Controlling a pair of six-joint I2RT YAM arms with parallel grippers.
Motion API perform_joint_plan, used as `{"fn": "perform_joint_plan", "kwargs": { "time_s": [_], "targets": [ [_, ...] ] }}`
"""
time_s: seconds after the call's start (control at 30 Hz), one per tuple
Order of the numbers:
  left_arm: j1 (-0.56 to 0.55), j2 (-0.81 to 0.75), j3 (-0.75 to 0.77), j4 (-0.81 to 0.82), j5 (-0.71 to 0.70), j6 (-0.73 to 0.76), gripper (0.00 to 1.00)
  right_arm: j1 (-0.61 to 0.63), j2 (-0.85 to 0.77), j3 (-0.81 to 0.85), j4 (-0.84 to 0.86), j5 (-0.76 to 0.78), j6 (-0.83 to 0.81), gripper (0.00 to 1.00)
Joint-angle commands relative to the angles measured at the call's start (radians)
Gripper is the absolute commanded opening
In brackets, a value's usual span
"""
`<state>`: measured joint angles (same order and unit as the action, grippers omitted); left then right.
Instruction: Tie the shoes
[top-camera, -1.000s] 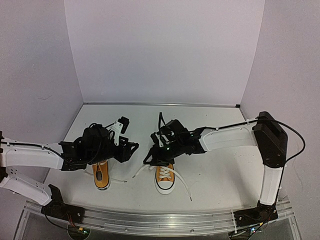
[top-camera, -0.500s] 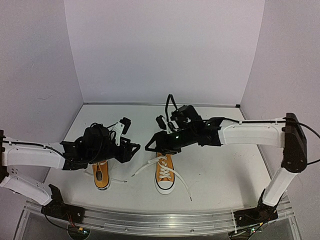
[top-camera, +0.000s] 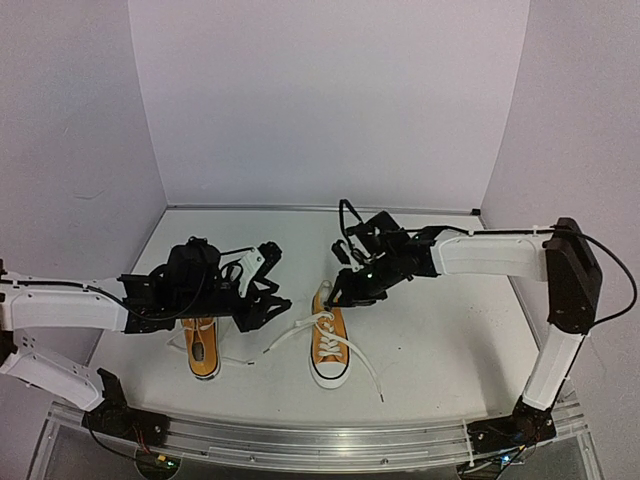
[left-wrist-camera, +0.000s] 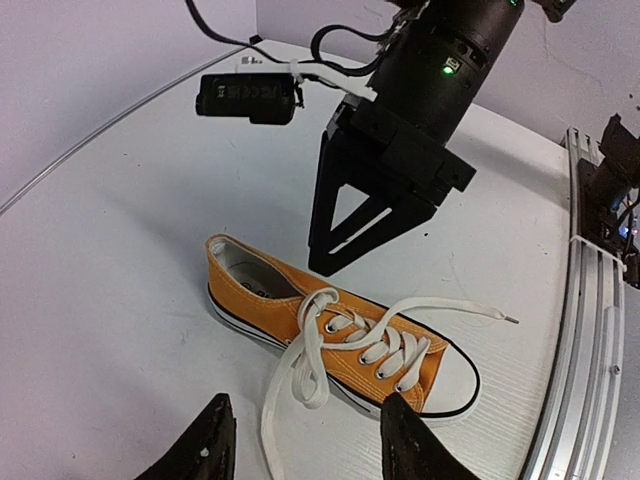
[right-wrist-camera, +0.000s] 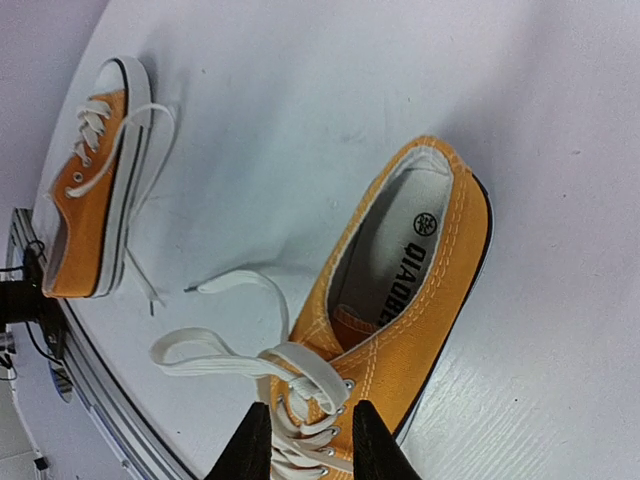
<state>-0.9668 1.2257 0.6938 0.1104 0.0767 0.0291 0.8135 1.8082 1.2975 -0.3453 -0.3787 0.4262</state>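
Note:
Two orange-yellow shoes stand on the white table, the left shoe (top-camera: 203, 352) (right-wrist-camera: 95, 190) and the right shoe (top-camera: 330, 350) (left-wrist-camera: 330, 330) (right-wrist-camera: 420, 280). The right shoe's white laces (left-wrist-camera: 305, 375) (right-wrist-camera: 215, 350) form a loose loop at the top eyelets, with one end trailing to its right (top-camera: 370, 378). My left gripper (top-camera: 270, 305) (left-wrist-camera: 305, 455) is open, low beside that shoe, its fingers (left-wrist-camera: 405, 440) short of the lace loop. My right gripper (top-camera: 342, 290) (right-wrist-camera: 310, 445) hovers over the shoe's laces, fingers close together but apart, holding nothing.
An aluminium rail (top-camera: 320, 440) (left-wrist-camera: 590, 330) runs along the table's near edge. Pale walls close the table at the back and both sides. The right arm's wrist camera (left-wrist-camera: 248, 97) juts out above the shoe.
My right gripper lifted off the shoe's laces and pulled back towards the heel, opening then narrowing. The left gripper shifted right towards the right shoe. A lace loop now lies left of that shoe.

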Motion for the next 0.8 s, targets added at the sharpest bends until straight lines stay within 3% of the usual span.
{"fn": "perform_joint_plan", "kwargs": {
  "time_s": [0.0, 0.77],
  "targets": [
    [0.004, 0.03, 0.045, -0.012, 0.064, 0.031, 0.48, 0.007, 0.045, 0.088, -0.079, 0.015, -0.093, 0.26],
    [0.004, 0.213, 0.145, -0.048, 0.017, 0.008, 0.52, 0.008, 0.197, 0.182, -0.137, -0.017, -0.154, 0.2]
  ]
}}
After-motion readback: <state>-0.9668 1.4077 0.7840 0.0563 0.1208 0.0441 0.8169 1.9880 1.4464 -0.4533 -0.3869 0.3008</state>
